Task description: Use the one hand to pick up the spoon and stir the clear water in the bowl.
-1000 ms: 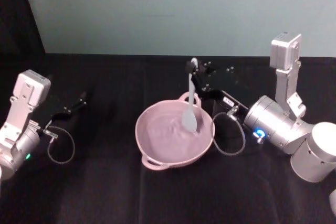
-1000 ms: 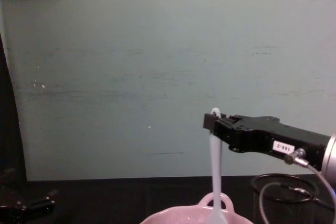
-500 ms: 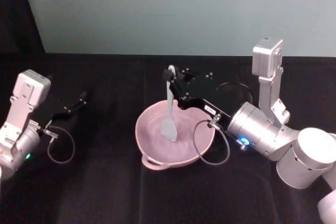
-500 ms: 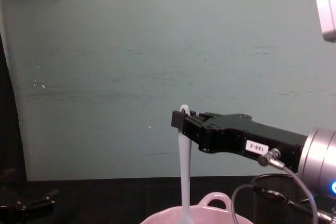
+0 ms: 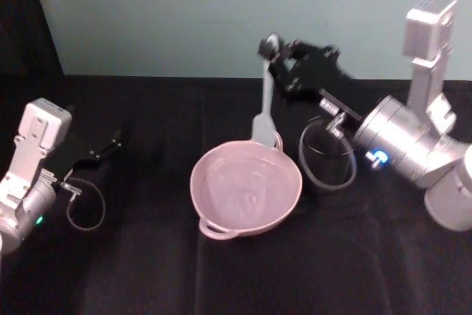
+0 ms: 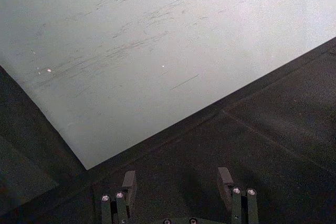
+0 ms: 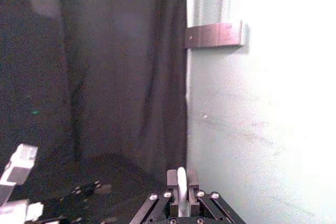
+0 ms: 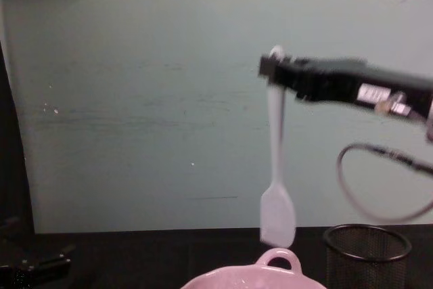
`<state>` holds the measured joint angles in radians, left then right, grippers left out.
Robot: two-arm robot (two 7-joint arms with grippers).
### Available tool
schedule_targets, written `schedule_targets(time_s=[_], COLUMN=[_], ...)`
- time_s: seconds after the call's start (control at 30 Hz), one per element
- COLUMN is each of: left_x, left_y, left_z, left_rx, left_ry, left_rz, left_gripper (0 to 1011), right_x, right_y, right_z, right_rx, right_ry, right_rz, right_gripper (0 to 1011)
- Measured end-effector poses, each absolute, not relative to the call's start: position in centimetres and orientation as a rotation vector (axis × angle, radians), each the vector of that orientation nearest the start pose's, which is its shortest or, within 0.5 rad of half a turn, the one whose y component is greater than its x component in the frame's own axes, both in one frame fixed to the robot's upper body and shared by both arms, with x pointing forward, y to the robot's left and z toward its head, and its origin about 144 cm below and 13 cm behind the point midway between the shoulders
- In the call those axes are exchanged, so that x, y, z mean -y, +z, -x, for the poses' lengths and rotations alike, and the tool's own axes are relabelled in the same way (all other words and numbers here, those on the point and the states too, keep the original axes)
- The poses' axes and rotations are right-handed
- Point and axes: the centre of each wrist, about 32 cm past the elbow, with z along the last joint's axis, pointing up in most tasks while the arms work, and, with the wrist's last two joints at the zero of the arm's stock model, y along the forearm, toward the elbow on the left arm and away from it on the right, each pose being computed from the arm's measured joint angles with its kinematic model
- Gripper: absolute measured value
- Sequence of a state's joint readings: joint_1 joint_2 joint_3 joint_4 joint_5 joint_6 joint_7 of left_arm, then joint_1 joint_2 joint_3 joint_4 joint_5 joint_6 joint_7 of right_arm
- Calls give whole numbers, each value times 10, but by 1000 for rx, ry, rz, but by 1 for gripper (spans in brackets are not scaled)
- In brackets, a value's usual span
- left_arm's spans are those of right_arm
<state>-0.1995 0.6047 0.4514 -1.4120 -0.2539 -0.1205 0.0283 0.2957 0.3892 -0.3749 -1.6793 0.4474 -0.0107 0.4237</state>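
Note:
My right gripper (image 5: pixel 274 53) is shut on the top of the white spoon's (image 5: pixel 263 105) handle and holds it upright, lifted high. In the chest view the spoon (image 8: pixel 276 187) hangs from the gripper (image 8: pixel 274 71) with its flat head just above the far rim of the pink bowl (image 8: pixel 250 277). The bowl (image 5: pixel 245 189) sits mid-table with rippled clear water and loop handles on its rim. The handle's tip (image 7: pixel 181 190) shows between the right fingers. My left gripper (image 5: pixel 110 143) rests open, low at the left, above the black cloth (image 6: pixel 273 145).
A black wire-mesh cup (image 5: pixel 328 158) stands right of the bowl, under my right arm; it also appears as the mesh cup (image 8: pixel 366 255). Black cloth covers the table, with a pale green wall (image 8: pixel 149 99) behind.
The right gripper lifted the spoon out of the water and moved back toward the far rim. Earlier its head was dipped in the bowl, sweeping leftward. The left arm stayed still.

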Motion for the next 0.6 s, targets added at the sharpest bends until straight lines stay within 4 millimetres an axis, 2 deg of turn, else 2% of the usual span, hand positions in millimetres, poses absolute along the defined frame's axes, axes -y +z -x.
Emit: schedule_targets(time_s=[0.27,0.6], left_x=[-310,-310], left_y=[1140,1140], left_z=[-489,-489], left_rx=[285,285], left_ry=[1248,1248], left_rz=[-304,-304], left_gripper=[1011,1011], right_x=[237,256], right_y=[1285,1288], right_z=[-506,-502], right_rx=[221,195], right_ry=[-817,-885], right_rz=[-129,-100], right_gripper=[109,109])
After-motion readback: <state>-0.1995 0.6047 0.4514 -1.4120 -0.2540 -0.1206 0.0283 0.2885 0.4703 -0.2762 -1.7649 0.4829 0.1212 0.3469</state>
